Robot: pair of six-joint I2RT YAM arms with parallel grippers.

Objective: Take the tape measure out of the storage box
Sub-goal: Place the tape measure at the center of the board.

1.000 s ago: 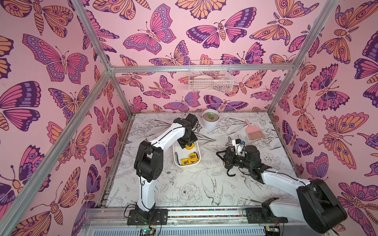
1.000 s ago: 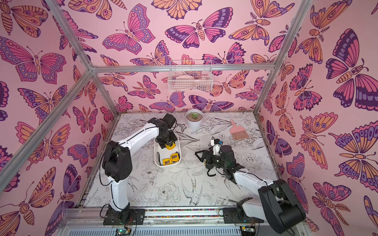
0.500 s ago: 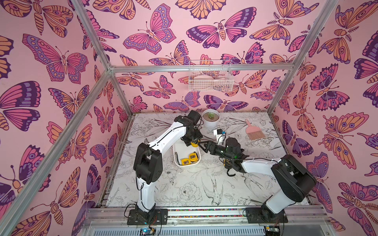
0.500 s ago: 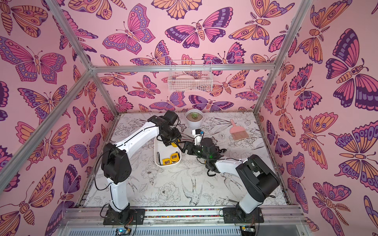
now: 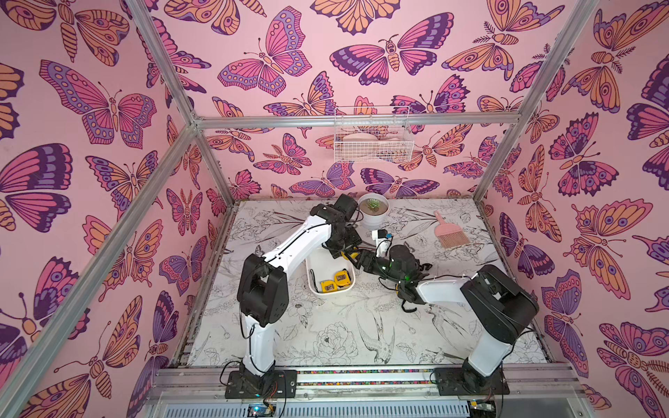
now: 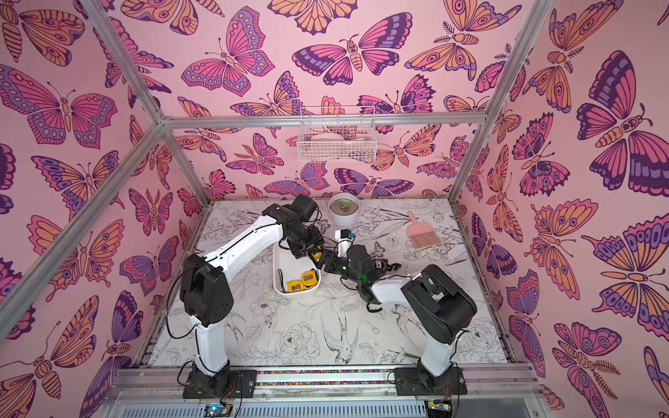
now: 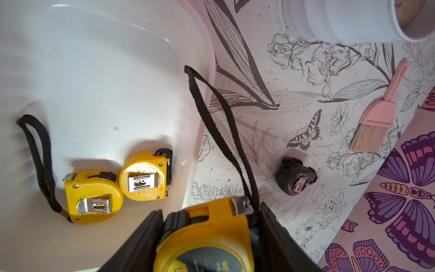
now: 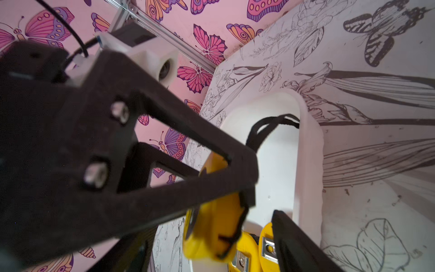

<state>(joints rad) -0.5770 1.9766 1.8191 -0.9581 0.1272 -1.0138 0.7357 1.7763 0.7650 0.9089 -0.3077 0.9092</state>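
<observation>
Yellow-cased tape measure (image 5: 350, 256), in both top views, hangs clamped in the left gripper (image 5: 343, 250) just above the upper right rim of the white storage box (image 5: 312, 286) at frame centre. Two spare tape measures (image 5: 335, 283) lie at the box's lower end. The right gripper (image 5: 359, 261) reaches in from the right, its jaws parted about the held case. Beyond stand a plant pot (image 5: 373, 213) and a pink brush (image 5: 449, 235), with a wire basket (image 5: 373, 144) on the back wall. Compared with one second earlier, the right gripper, then well apart at right of centre, is now beside the left.

Left wrist view: the left gripper's fingers (image 7: 141, 242) press both flanks of the case at bottom centre. Its black strap (image 7: 211, 113) crosses the box rim, and a black tape measure lies on the table (image 7: 270, 131), right of centre.

Right wrist view: the left gripper's black frame blocks the left half. One finger (image 8: 296, 242) of the right gripper, at lower right, stands clear of the case.
</observation>
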